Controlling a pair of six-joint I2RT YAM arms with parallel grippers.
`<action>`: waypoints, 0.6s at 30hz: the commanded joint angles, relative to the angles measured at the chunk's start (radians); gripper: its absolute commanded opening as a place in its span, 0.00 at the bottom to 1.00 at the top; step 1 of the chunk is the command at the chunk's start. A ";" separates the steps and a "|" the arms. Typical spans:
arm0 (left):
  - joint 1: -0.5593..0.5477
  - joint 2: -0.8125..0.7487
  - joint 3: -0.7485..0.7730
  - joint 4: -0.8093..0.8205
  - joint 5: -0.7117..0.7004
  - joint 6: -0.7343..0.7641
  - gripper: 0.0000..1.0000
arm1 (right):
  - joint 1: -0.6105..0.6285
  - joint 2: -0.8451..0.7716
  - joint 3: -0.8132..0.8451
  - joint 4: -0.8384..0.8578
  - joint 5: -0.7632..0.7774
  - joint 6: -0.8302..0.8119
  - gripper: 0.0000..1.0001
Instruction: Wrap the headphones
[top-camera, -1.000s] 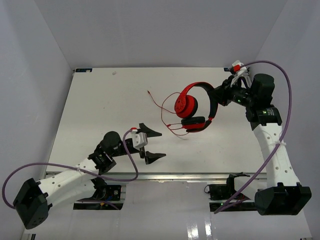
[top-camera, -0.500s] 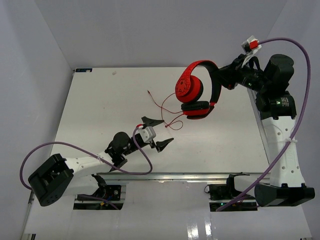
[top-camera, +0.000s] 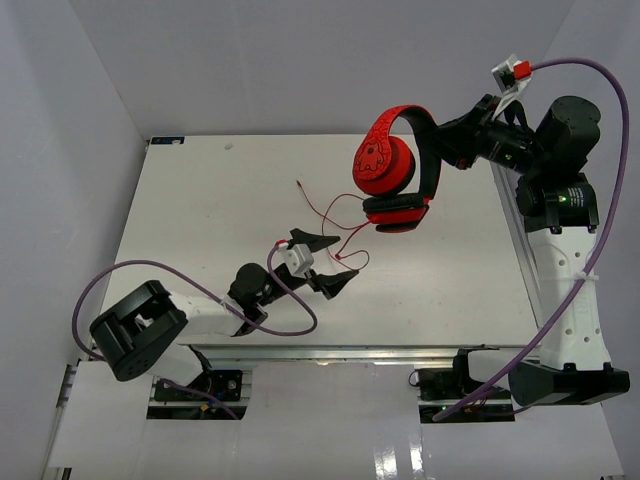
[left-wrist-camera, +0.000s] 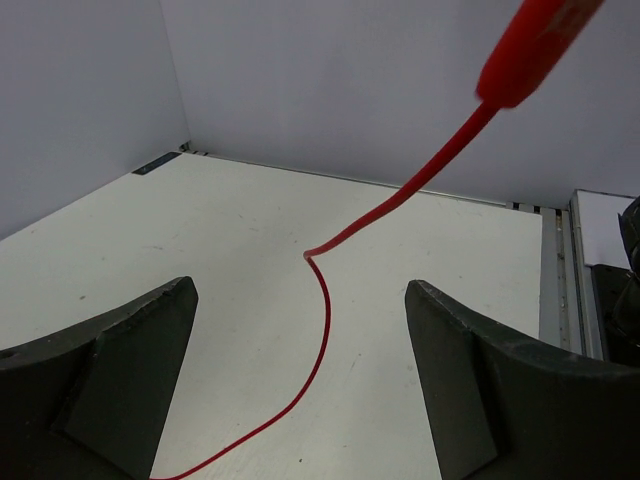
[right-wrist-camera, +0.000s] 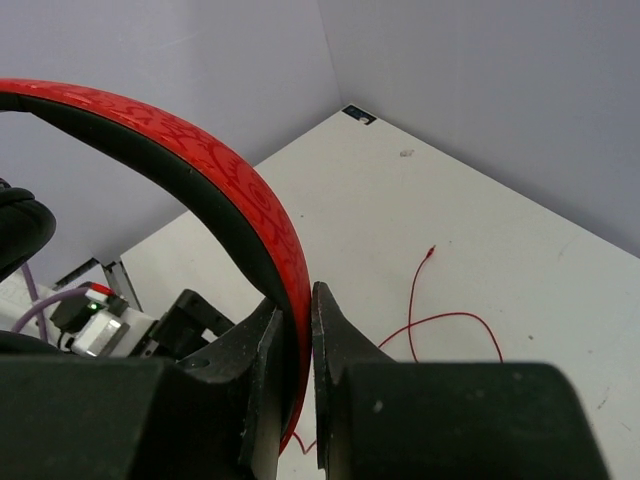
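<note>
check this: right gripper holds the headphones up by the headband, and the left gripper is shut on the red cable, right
Not quite. The left gripper is open, not shut: the left wrist view shows its jaws wide apart with the red cable passing between them, ungripped. The right gripper does hold the headphones up by the headband.

Table: white top, matte, with a few faint marks.
Walls: plain pale grey back wall, left wall and right wall enclosing the table.
Far left corner: small dark tag.
Near edge: metal rail.
Foreground: glossy white surface with reflections.
Light: even, soft shadows.
</note>
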 joint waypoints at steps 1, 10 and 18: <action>-0.001 0.103 0.083 0.134 -0.004 -0.044 0.95 | 0.001 -0.014 0.070 0.088 -0.041 0.097 0.08; -0.001 0.302 0.220 0.252 0.021 -0.140 0.88 | 0.000 -0.017 0.067 0.101 -0.060 0.117 0.08; 0.007 0.389 0.236 0.343 0.018 -0.220 0.56 | 0.000 -0.023 0.075 0.102 -0.076 0.125 0.08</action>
